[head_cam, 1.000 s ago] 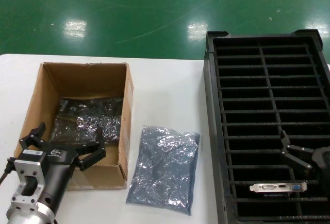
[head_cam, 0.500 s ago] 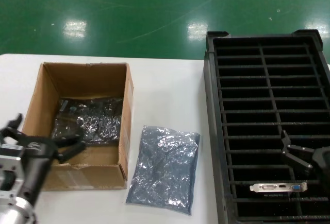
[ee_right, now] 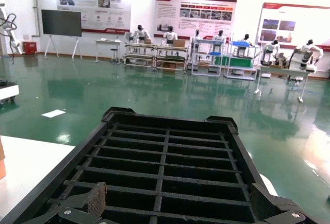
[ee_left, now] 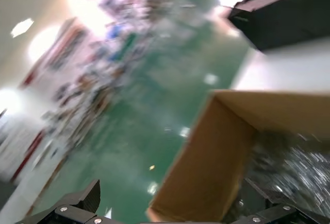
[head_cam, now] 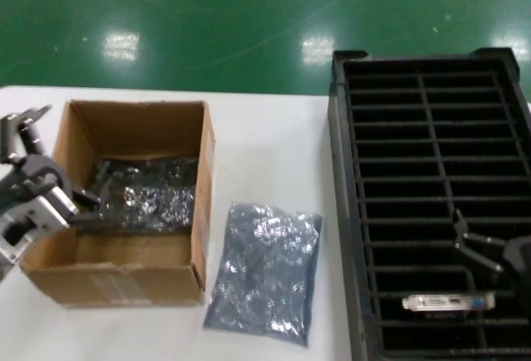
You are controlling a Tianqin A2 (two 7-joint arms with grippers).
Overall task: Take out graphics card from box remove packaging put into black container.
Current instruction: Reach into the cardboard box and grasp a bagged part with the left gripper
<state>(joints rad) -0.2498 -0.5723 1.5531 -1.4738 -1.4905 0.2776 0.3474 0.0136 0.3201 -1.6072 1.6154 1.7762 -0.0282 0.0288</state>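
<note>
The brown box (head_cam: 199,170) stands at the table's left. In it lies a graphics card inside crinkled silver packaging (head_cam: 145,195). My left gripper (head_cam: 50,166) is open and straddles the box's left wall, one finger outside and one over the bag. The left wrist view shows the box's far wall (ee_left: 216,167) between the fingers and the bag (ee_left: 294,167) to the right. A second bag (head_cam: 265,270) lies flat on the table beside the box. Another graphics card (head_cam: 448,301) stands in a near slot of the black container (head_cam: 340,212). My right gripper (head_cam: 489,253) hovers open above it, also seen as the right gripper (ee_right: 180,206) over the ribs (ee_right: 165,167).
White table (head_cam: 265,145) runs between the box and the crate. Green floor lies beyond the far table edge. The black container (ee_left: 289,18) appears far off in the left wrist view.
My left gripper has swung away from the box's near edge and out to its left wall, turning as it went. The right arm, bags and slotted card have not moved.
</note>
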